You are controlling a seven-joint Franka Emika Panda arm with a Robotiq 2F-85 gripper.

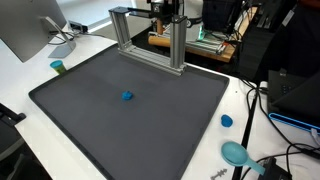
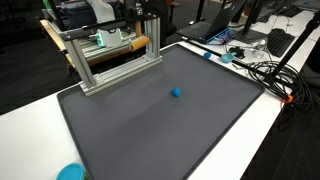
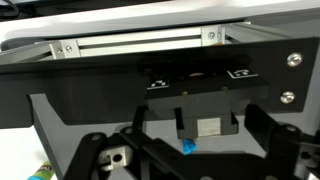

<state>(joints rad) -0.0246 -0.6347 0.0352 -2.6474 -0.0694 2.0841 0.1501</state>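
Observation:
A small blue block (image 1: 127,96) lies alone near the middle of the dark grey mat (image 1: 90,120), and it shows in both exterior views (image 2: 176,92). My gripper (image 1: 166,14) hangs high at the back, above the aluminium frame (image 1: 150,40), far from the block; it also shows in an exterior view (image 2: 150,12). In the wrist view the gripper (image 3: 195,140) has its dark fingers spread wide with a black block on the frame showing between them. The blue block (image 3: 188,147) shows small far below, and the frame (image 3: 140,42) runs across the top.
The mat (image 2: 150,130) lies on a white table. A green cylinder (image 1: 58,67) stands by a monitor (image 1: 25,30). A blue cap (image 1: 227,121) and a teal round object (image 1: 235,153) lie off the mat's edge by cables (image 2: 262,65). The green cylinder's teal top (image 2: 70,172) is at the mat's corner.

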